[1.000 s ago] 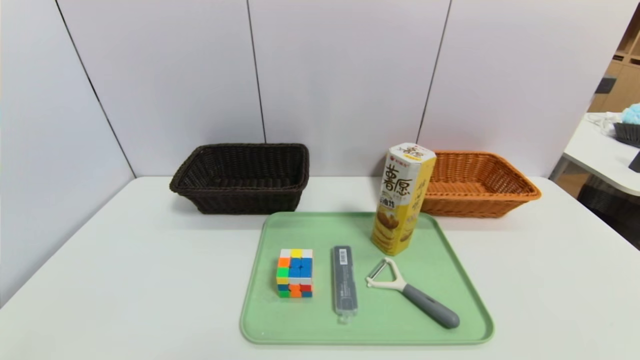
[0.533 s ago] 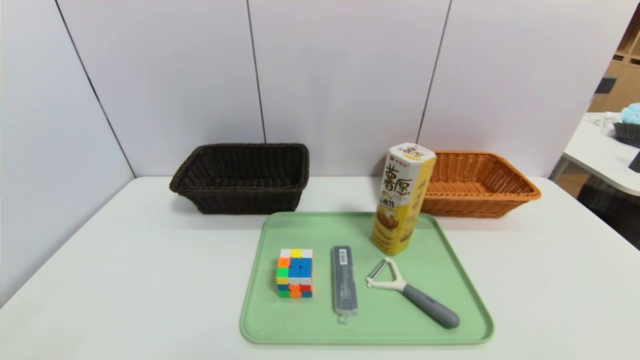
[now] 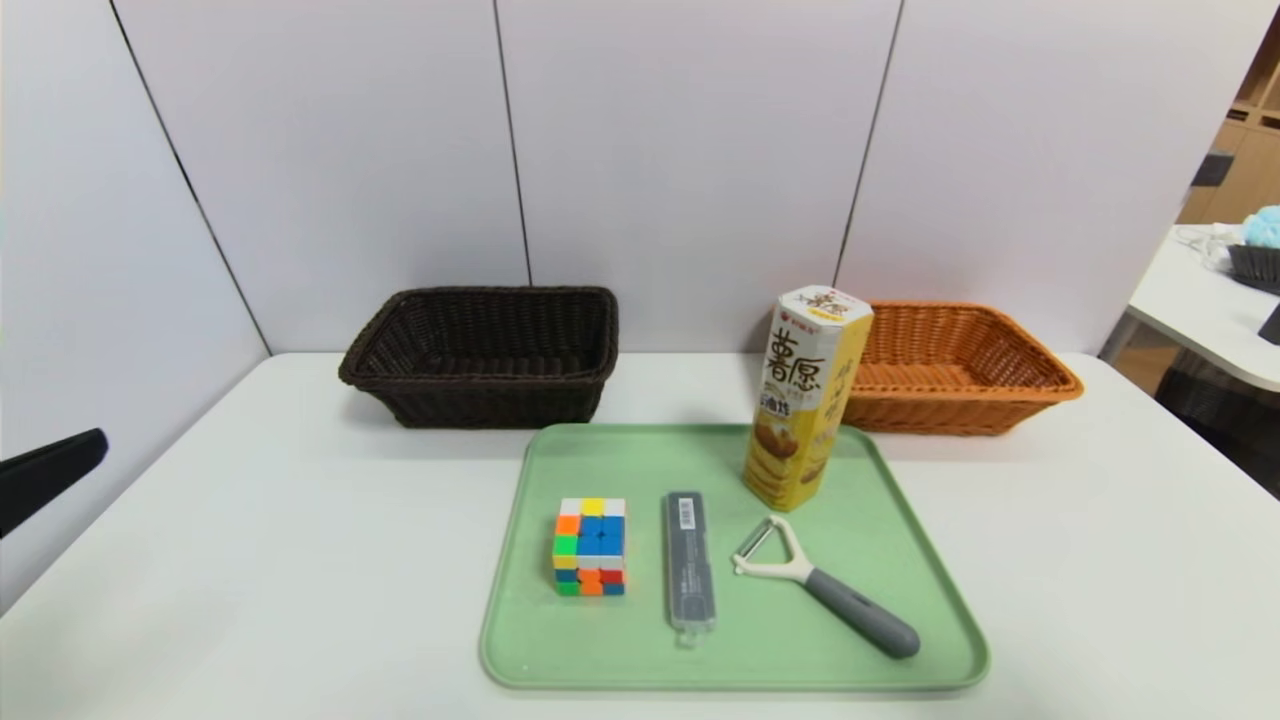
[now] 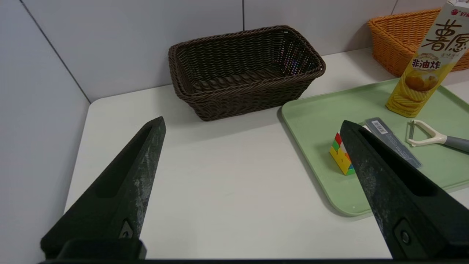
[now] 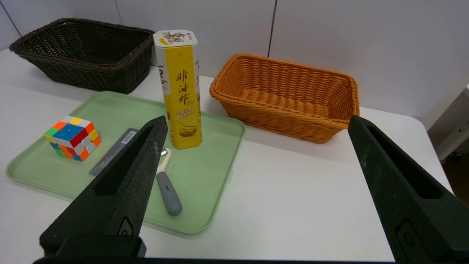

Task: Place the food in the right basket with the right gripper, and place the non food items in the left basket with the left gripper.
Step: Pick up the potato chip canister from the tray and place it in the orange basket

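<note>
The snack box (image 3: 806,396) stands upright at the far right corner of the green tray (image 3: 900,640), just in front of the orange basket (image 3: 1040,375) on the right. The puzzle cube (image 3: 590,546), grey case (image 3: 688,558) and peeler (image 3: 826,585) lie along the tray's near half; the dark basket (image 3: 400,365) sits far left. Both baskets appear empty; nothing is sorted yet.

The right gripper (image 5: 256,146) is out of the head view; its wrist view shows it raised at the near right with jaws wide apart and holding nothing. The left gripper (image 4: 253,146), likewise spread and empty, shows only as a dark tip at the head view's left edge.

Assessment: approach stage. For the box, the right jaws should straddle its mid-body squarely; a high or off-centre contact would likely topple it.
</note>
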